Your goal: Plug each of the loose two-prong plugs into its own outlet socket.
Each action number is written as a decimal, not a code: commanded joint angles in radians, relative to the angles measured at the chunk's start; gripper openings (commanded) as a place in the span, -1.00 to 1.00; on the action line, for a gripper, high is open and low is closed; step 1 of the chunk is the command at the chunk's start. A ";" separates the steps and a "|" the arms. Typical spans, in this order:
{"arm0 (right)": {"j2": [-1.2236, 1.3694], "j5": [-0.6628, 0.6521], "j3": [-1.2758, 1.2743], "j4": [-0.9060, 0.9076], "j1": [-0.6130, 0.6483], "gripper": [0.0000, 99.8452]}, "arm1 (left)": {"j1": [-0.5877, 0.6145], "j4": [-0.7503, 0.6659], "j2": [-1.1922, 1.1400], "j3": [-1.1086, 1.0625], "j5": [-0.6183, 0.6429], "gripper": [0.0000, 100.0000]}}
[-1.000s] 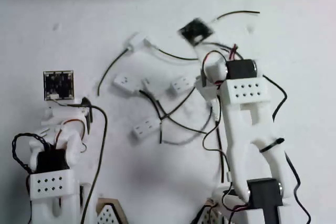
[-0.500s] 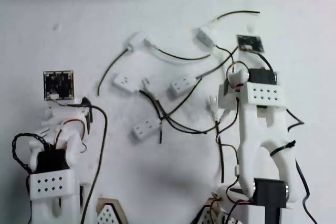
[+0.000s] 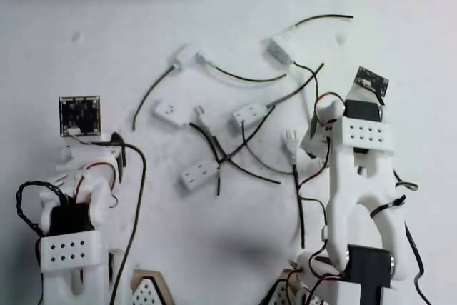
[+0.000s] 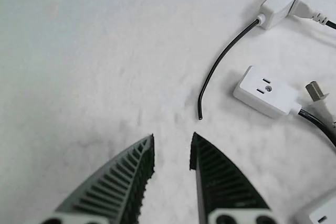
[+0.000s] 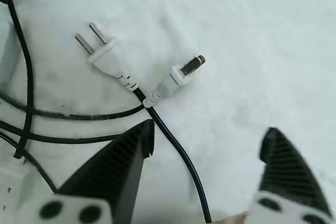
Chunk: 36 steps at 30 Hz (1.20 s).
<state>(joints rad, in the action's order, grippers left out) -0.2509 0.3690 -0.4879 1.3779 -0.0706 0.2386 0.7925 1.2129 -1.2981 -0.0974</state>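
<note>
Several white outlet sockets lie mid-table: one [image 3: 169, 111] at the left, one [image 3: 250, 113] in the middle, one [image 3: 198, 173] nearer the front. Two more [image 3: 186, 55] [image 3: 280, 48] lie farther back. A loose two-prong plug [image 3: 289, 141] rests just left of the right arm [image 3: 355, 176]. In the right wrist view my right gripper [image 5: 210, 129] is open, hovering over that plug [image 5: 102, 51] and a second connector [image 5: 181, 72]. My left gripper [image 4: 172, 139] is slightly open above bare table, short of a socket [image 4: 266, 92] and another loose plug [image 4: 317, 92].
Black cables [image 3: 235, 155] cross and tangle between the sockets. A loose cable end [image 4: 199, 116] lies ahead of the left gripper. The left arm [image 3: 71, 205] sits at the front left. A cable [image 3: 325, 18] curves at the back right near the table's far edge.
The right arm has swung right and toward the front, away from the middle socket, uncovering the back right socket. The cables and the loose plug beside it shifted. The left arm has not moved.
</note>
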 commanded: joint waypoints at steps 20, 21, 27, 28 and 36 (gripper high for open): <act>-0.151 -1.924 -0.043 -0.016 -0.005 -0.82 | 0.007 -0.021 0.012 0.003 0.000 -0.74; -0.151 -1.952 -0.060 -0.031 -0.005 -0.78 | 0.007 -0.021 0.012 0.003 0.000 -0.74; -0.150 -1.975 -0.166 -0.154 -0.002 -0.47 | 0.007 -0.021 0.012 0.003 0.000 -0.74; -0.150 -1.976 -0.189 -0.177 0.012 -0.47 | 0.007 -0.021 0.012 0.003 0.000 -0.74; -0.150 -1.976 -0.281 -0.282 0.097 -0.53 | 0.005 -0.021 0.012 0.003 0.000 -0.74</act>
<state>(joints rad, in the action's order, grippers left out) -0.3659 -1.5980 -0.7702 1.1201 0.0077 0.2386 0.7925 1.2129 -1.2981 -0.0974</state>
